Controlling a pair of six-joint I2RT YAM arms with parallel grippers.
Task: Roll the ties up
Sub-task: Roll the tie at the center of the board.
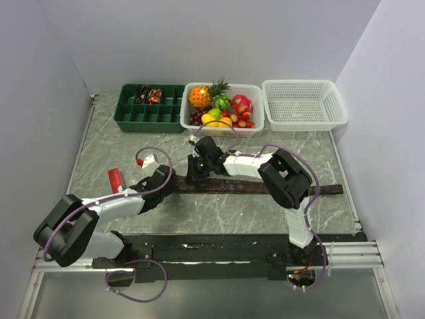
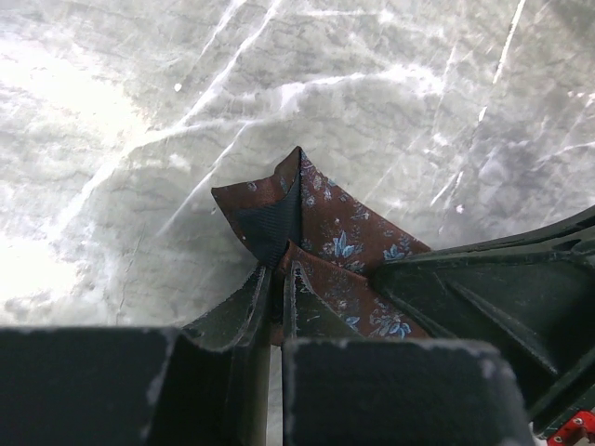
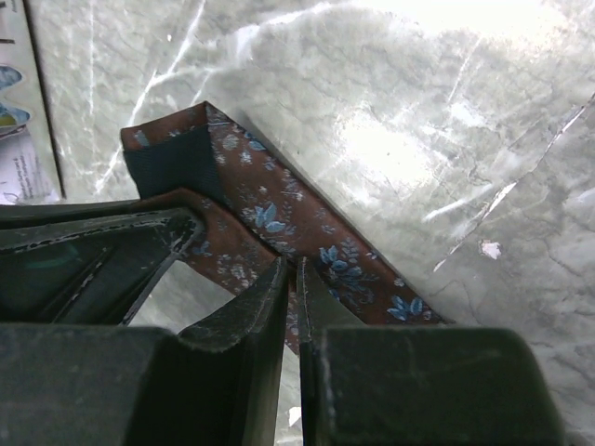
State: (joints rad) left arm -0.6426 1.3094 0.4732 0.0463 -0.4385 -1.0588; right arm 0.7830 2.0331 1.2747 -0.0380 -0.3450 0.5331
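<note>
The left tool and right tool each pinch the tie at its folded end.

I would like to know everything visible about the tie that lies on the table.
The tie is a long narrow fabric strip, dark red-brown with small blue flowers and a dark lining. It lies flat across the marble table, not yet rolled. One end is folded over, showing the lining. The left hand and the right hand both pinch it near that fold.
</note>
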